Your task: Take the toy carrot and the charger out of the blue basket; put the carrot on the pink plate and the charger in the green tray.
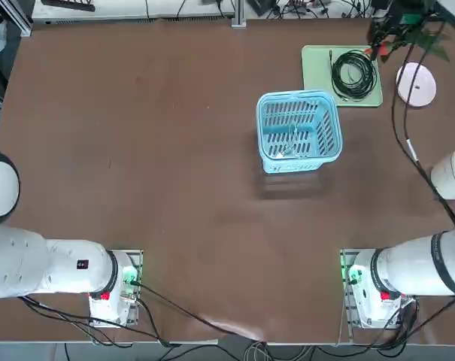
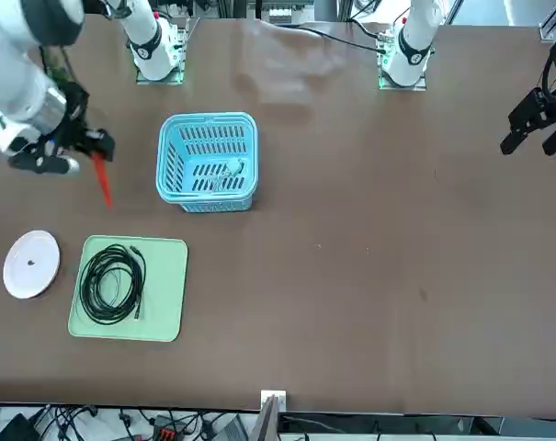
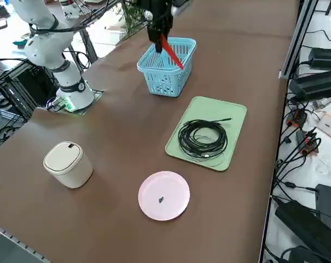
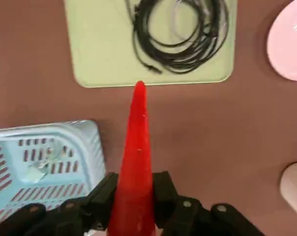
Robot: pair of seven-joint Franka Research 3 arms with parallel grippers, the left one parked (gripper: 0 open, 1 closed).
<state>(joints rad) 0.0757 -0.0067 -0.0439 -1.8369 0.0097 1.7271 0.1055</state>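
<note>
My right gripper (image 2: 89, 147) is shut on the toy carrot (image 2: 102, 181), a slim red stick that hangs point-down above the table beside the blue basket (image 2: 207, 119). In the wrist view the carrot (image 4: 137, 147) juts out from between the fingers of the gripper (image 4: 136, 189), its tip near the edge of the green tray (image 4: 99, 54). The charger (image 1: 353, 74), a black coiled cable, lies in the green tray (image 1: 317, 71). The pink plate (image 1: 416, 84) sits beside the tray with only a small dark speck on it. From the side, the carrot (image 3: 172, 53) hangs above the basket's (image 3: 165, 82) tray-side rim.
A small pale object (image 1: 287, 147) lies on the basket's bottom. A white cylindrical bin (image 3: 68, 164) stands near the table's right edge, on the robot's side of the plate (image 3: 164, 195). Black cables trail along the right arm.
</note>
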